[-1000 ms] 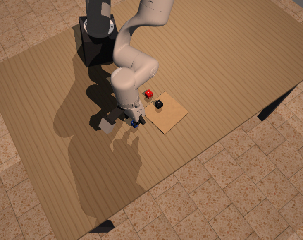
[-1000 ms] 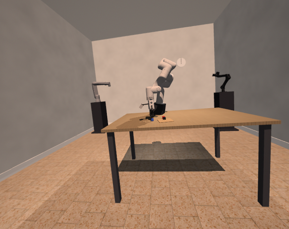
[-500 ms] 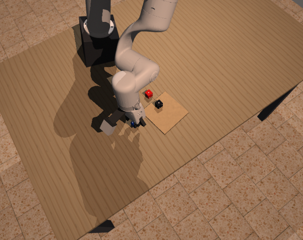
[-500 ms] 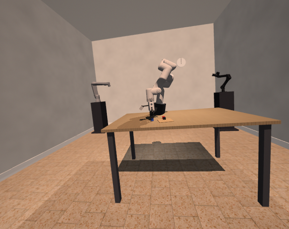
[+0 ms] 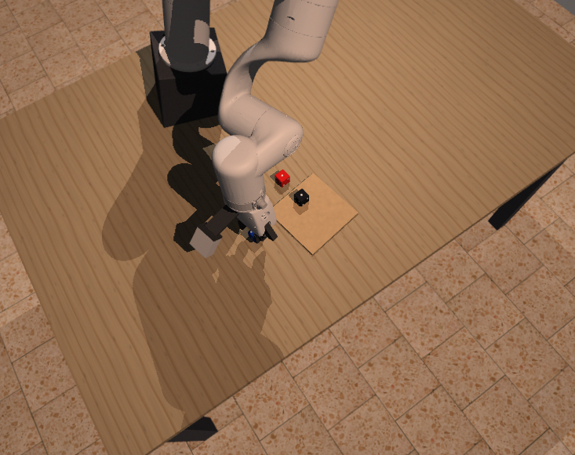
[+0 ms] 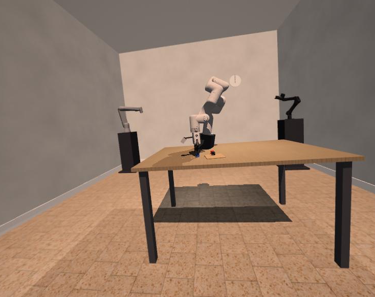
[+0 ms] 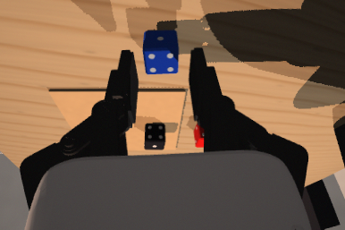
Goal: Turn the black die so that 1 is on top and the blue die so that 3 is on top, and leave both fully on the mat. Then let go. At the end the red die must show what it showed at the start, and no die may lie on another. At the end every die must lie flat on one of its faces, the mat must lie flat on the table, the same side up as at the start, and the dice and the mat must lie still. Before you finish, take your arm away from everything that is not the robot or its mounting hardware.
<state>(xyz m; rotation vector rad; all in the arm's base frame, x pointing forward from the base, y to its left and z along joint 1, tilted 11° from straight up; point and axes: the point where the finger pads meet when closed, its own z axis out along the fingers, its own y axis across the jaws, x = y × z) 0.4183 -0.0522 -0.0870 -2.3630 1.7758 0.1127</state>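
The blue die (image 5: 251, 234) (image 6: 197, 155) (image 7: 161, 62) is on the table beside the mat, with 4 on its upper face and 1 on a side face. My gripper (image 5: 262, 236) (image 6: 196, 152) (image 7: 163, 64) is open, low over it. In the wrist view the die shows between the fingertips with a gap on each side. The black die (image 5: 301, 198) (image 7: 155, 132) lies flat on the mat (image 5: 320, 227) (image 6: 215, 156) (image 7: 93, 103), near its edge, with 1 on top.
The red die (image 5: 282, 178) (image 7: 199, 136) lies on the table (image 5: 388, 95) (image 6: 270, 149) just off the mat, near the black die, with 1 on top. In the wrist view a finger partly hides it. The arm's shadow falls around the blue die.
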